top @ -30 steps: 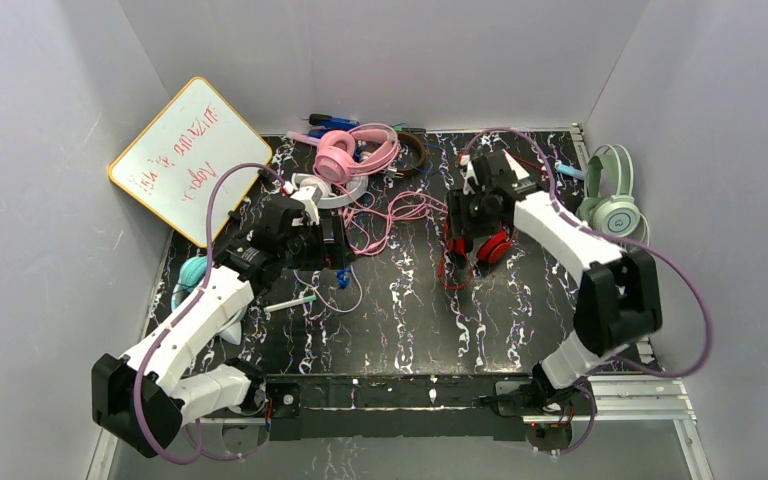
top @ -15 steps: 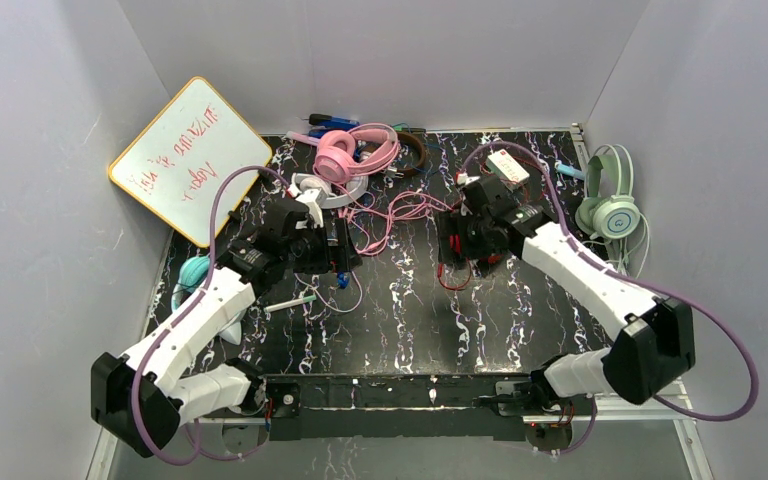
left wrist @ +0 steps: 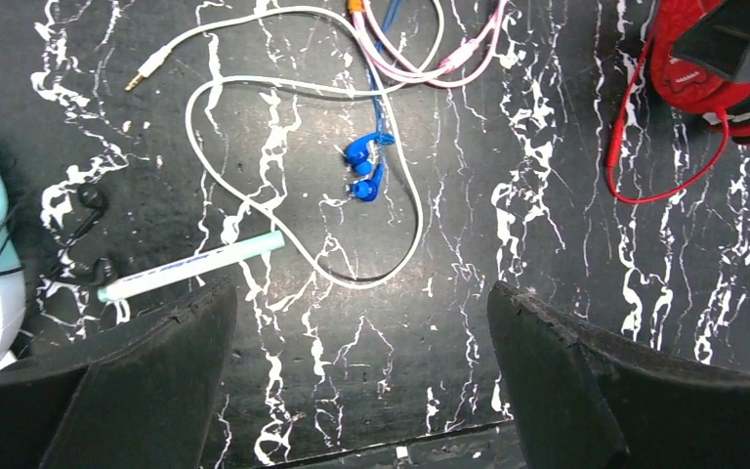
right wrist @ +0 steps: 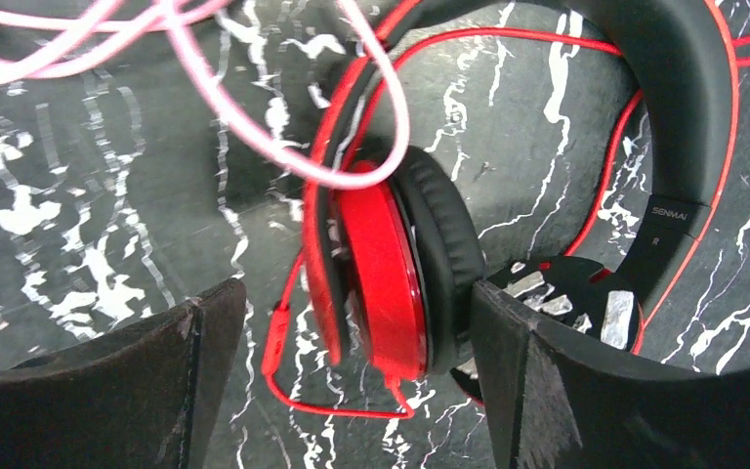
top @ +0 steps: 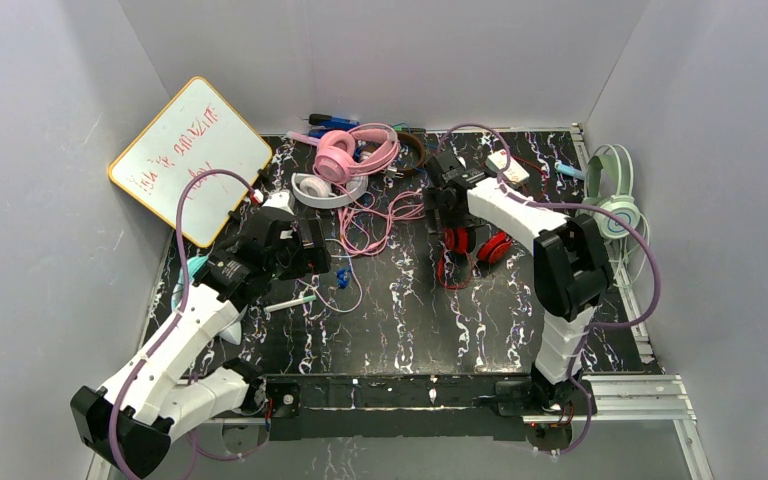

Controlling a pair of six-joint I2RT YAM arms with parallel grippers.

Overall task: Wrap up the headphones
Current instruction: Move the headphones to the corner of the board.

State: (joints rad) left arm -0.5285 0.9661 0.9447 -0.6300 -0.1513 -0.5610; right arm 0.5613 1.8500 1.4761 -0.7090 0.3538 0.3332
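On the black marbled table (top: 410, 320), right of centre, lie the red headphones (right wrist: 376, 264), one cup on edge and their red cord looped beside it. Over that cup hangs the right gripper (right wrist: 354, 293), jaws spread wide to either side of it and gripping nothing; the cup's black pad sits close to one finger, and whether they touch I cannot tell. A pink cord (right wrist: 254, 117) crosses the red headband. Left of centre, the left gripper (left wrist: 361, 303) is also wide open and empty, above a loose white cord (left wrist: 254, 210), blue earbuds (left wrist: 363, 166) and a pen (left wrist: 190, 266). Teal headphones (top: 192, 270) sit at the table's left edge beside the left arm. Pink headphones (top: 345, 155) lie at the back, with white headphones (top: 315, 188) just in front of them. Mint headphones (top: 615, 200) rest by the right wall, and a whiteboard (top: 185, 150) leans in the back left corner
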